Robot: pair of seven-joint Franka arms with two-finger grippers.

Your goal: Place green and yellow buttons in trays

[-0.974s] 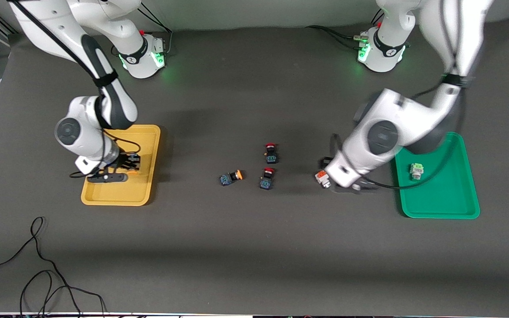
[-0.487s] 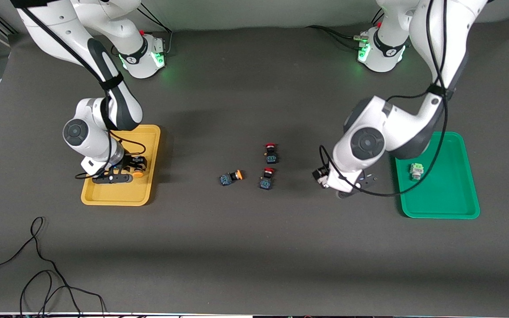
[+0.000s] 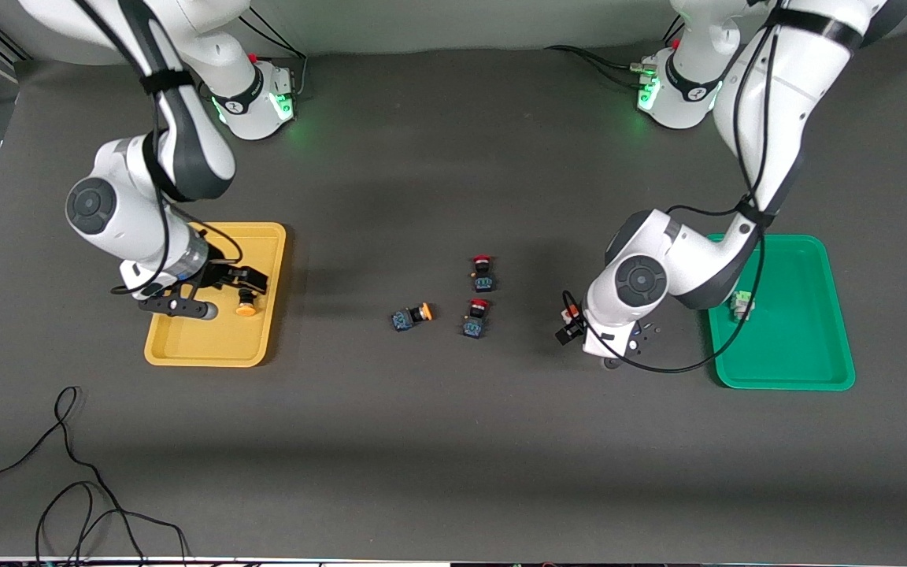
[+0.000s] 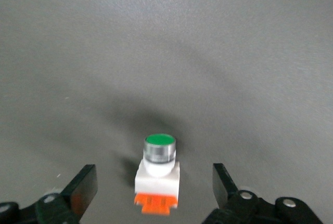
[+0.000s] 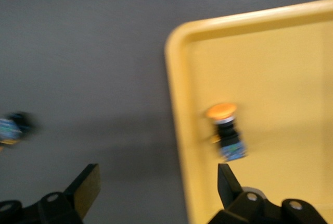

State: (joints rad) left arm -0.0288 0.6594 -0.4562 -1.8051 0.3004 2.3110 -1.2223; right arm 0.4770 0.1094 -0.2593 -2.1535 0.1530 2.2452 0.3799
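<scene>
Buttons first: we see one orange-capped yellow button (image 3: 246,308), dark body, lying in yellow tray (image 3: 209,350); second yellow button (image 3: 412,316) on table at mid-frame. Pale green button (image 3: 741,303) sits in green tray (image 3: 784,370), partly hidden by left arm. Round green-capped button (image 4: 158,172), white body, orange base, lies on table between spread fingers of left gripper (image 4: 155,182). Right gripper (image 5: 156,177) spread, empty, over yellow tray's rim. Two red buttons (image 3: 483,272) near mid-frame. Loose cable (image 3: 68,488) in lower frame.

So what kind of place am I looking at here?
Probably a robotics lab test bench. Two white robot arms are bolted along one edge of a dark-covered table, small push-button switches such as a red-capped button are laid out between a yellow tray and a green tray, and loose cables trail across the table.
</scene>
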